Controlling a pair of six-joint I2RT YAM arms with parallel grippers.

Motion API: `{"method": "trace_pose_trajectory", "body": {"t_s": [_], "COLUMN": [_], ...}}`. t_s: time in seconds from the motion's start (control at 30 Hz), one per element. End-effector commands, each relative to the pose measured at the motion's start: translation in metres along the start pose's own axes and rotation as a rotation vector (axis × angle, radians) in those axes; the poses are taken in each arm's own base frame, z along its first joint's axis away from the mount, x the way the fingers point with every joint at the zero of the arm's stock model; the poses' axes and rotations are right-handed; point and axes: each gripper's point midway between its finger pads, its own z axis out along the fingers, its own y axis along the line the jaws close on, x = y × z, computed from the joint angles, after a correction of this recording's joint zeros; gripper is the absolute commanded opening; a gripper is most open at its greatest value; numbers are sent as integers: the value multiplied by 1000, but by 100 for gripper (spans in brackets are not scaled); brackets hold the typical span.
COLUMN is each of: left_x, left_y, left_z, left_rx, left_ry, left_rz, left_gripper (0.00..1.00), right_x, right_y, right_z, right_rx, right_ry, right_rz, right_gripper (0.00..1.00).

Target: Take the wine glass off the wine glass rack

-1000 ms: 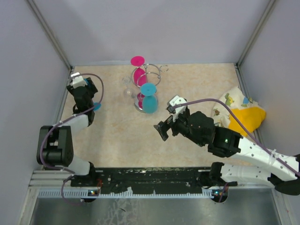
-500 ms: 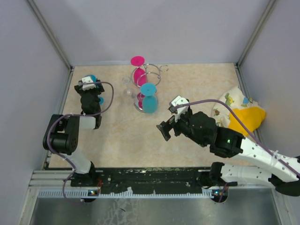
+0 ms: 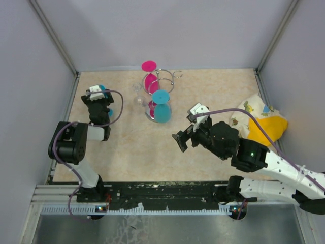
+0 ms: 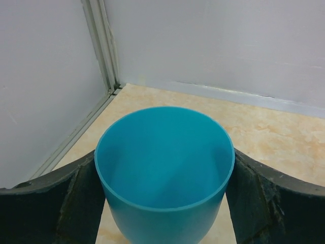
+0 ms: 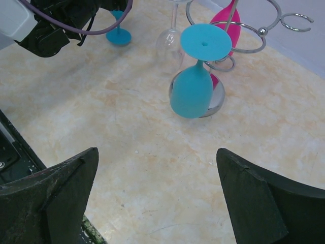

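The wine glass rack (image 3: 163,81) stands at the back middle of the table, with its shiny round base (image 5: 217,99) on the tabletop. A teal wine glass (image 5: 194,87) and a pink wine glass (image 5: 228,26) hang upside down from its loops. My left gripper (image 3: 100,95) is at the far left, shut on the bowl of a second teal wine glass (image 4: 165,152). That glass is upright, with its foot (image 5: 118,36) low at the tabletop. My right gripper (image 3: 180,141) is open and empty, in front of the rack and to its right.
A clear wine glass (image 3: 138,96) hangs upside down at the left side of the rack. A yellow and printed white cloth (image 3: 259,124) lies at the right edge. Grey walls enclose the left, back and right sides.
My left gripper has moved slightly right with the teal glass. My right gripper has drifted slightly right.
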Motion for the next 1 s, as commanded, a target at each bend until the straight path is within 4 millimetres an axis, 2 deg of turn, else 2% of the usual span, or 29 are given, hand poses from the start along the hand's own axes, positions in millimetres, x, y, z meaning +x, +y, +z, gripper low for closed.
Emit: {"method": "trace_pose_trajectory", "body": {"t_s": [0.0, 0.07, 0.3, 0.37, 0.43, 0.47, 0.57, 0.73, 0.9, 0.97], "left_x": [8, 17, 22, 19, 15, 12, 3, -14, -31, -38], "left_y": [-3, -2, 0, -1, 0, 1, 7, 6, 7, 5], "left_z": [3, 3, -1, -2, -3, -4, -13, -27, -43, -43], "left_rx": [5, -9, -13, -4, -7, -8, -37, -42, -40, -27], "left_ry": [22, 55, 48, 36, 27, 19, -10, -28, -14, -18], "left_rz": [-26, -36, -36, -43, -46, -49, -89, -89, -164, -145], "left_gripper": [88, 89, 89, 90, 99, 100, 100, 100, 100, 100], "right_x": [-17, -18, -20, -20, -20, -20, -18, -18, -22, -22], "right_y": [-8, -8, -11, -12, -12, -12, -12, -11, -12, -11], "right_z": [-3, -4, -11, -12, -13, -13, -12, -10, -8, -6], "right_rx": [30, 28, 35, 37, 37, 36, 35, 36, 49, 50], "right_ry": [-56, -58, -68, -70, -73, -72, -73, -74, -77, -73], "right_rz": [15, 22, 35, 41, 45, 46, 49, 44, 49, 55], "right_gripper": [99, 99, 99, 99, 99, 99, 99, 99, 99, 99]}}
